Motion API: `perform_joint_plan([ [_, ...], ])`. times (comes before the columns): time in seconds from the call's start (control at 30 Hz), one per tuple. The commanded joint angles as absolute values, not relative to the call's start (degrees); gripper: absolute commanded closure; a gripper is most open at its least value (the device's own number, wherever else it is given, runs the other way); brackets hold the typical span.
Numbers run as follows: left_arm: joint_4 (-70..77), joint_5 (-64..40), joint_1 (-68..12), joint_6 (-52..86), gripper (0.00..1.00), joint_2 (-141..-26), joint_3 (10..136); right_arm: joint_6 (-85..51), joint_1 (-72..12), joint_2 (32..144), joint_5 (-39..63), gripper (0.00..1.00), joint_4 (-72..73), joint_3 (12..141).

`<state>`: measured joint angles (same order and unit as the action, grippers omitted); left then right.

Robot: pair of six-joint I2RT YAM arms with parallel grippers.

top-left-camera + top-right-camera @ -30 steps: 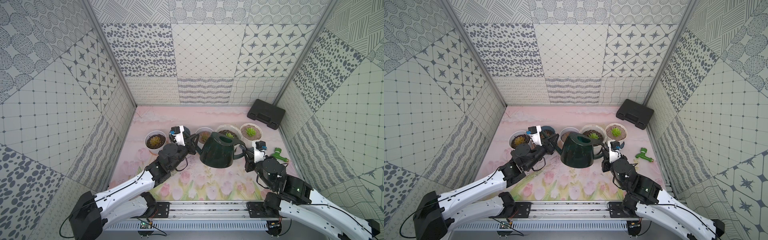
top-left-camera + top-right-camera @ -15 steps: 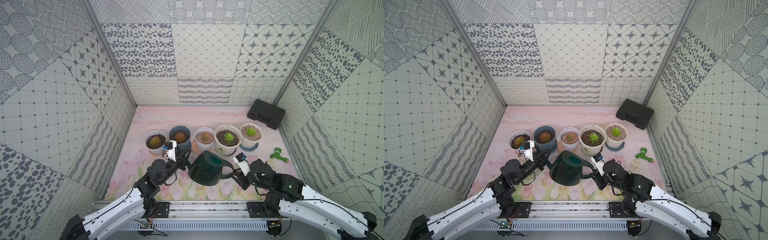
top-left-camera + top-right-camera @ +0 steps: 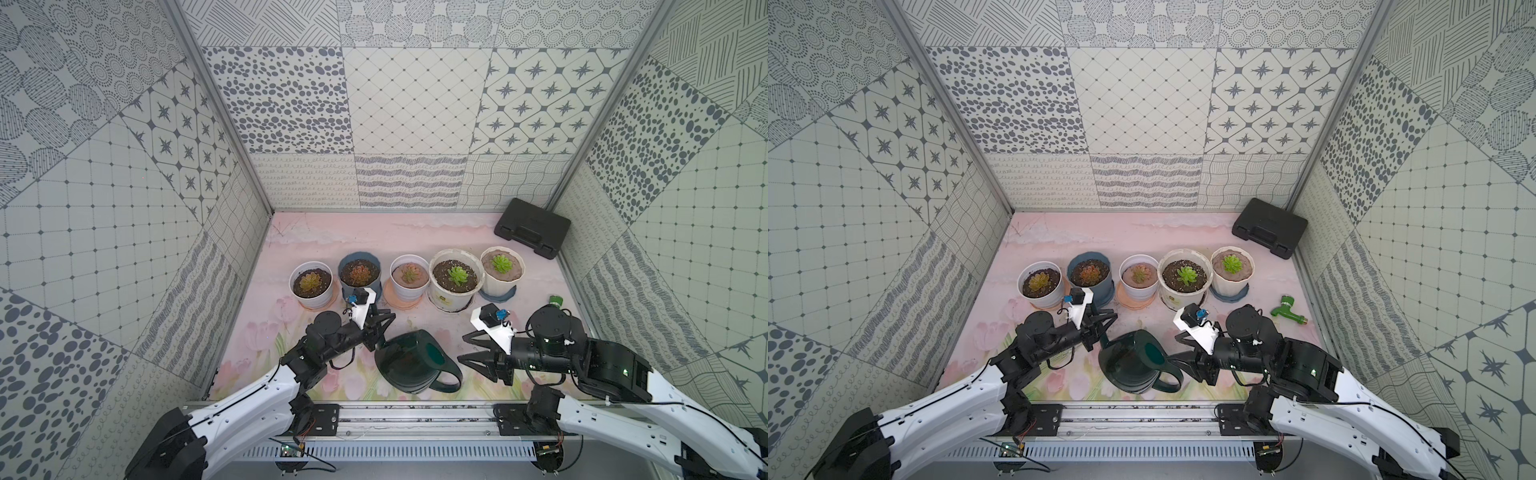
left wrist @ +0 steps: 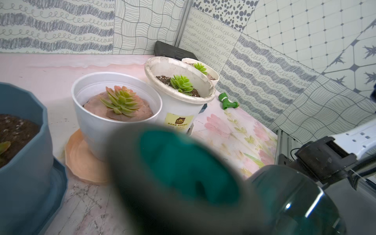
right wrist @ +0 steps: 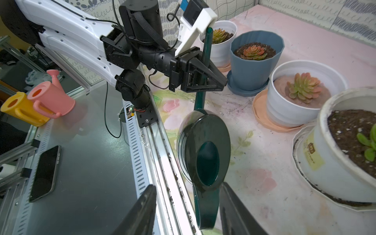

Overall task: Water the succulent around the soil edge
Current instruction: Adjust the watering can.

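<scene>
Lowered to the tabletop's (image 3: 332,232) front edge, glossy green watering can (image 3: 409,365) aims its spout (image 5: 205,50) back-left, clamped in left pincer (image 5: 222,82); right pincer (image 3: 460,348) gapes clear of the handle (image 5: 205,211). Spiky succulent (image 3: 501,263) stands upright near the right edge, in fluted pot (image 3: 496,286).

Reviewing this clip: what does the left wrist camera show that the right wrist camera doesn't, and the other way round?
Left wrist only: the succulent in its white pot, half hidden behind the cream pot, plus a green hose fitting and a black case.
Right wrist only: the left gripper shut on the spout of the dark green watering can, and, off the table, a pink watering can, a yellow watering can and a phone.
Both: that green can, the cream pot, the pinkish rosette and the blue pot.
</scene>
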<state>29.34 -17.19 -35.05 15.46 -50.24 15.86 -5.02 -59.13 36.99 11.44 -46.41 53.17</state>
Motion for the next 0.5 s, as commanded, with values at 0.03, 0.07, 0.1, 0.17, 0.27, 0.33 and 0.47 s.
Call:
perform_joint_plan([
  [0.03, 45.1, -43.3, -29.2, 14.0, 1.00, -61.7, 20.6, -1.1, -59.2, 43.9, 2.8, 0.46, -47.4, 57.2],
  [0.07, 46.1, -45.5, -28.8, 14.3, 1.00, -64.1, 21.8, -1.6, -59.1, 46.6, 1.1, 0.45, -47.3, 59.0],
  [0.1, 47.2, -47.0, -28.8, 14.5, 1.00, -66.4, 23.3, -2.3, -59.1, 49.5, -0.5, 0.45, -47.2, 60.7],
  [0.17, 49.0, -50.0, -28.7, 14.9, 1.00, -70.2, 26.2, -4.1, -59.0, 54.8, -3.6, 0.45, -46.3, 63.7],
  [0.27, 47.2, -54.9, -28.8, 14.3, 1.00, -74.5, 31.2, -6.5, -58.4, 59.3, -7.9, 0.47, -40.7, 65.0],
  [0.33, 46.6, -55.3, -28.9, 13.0, 1.00, -75.7, 32.3, -11.5, -56.8, 59.2, -8.1, 0.51, -32.7, 63.1],
  [0.47, 46.7, -56.3, -28.9, 12.3, 1.00, -77.7, 33.3, -20.8, -54.9, 57.9, -0.9, 0.59, -12.9, 54.9],
])
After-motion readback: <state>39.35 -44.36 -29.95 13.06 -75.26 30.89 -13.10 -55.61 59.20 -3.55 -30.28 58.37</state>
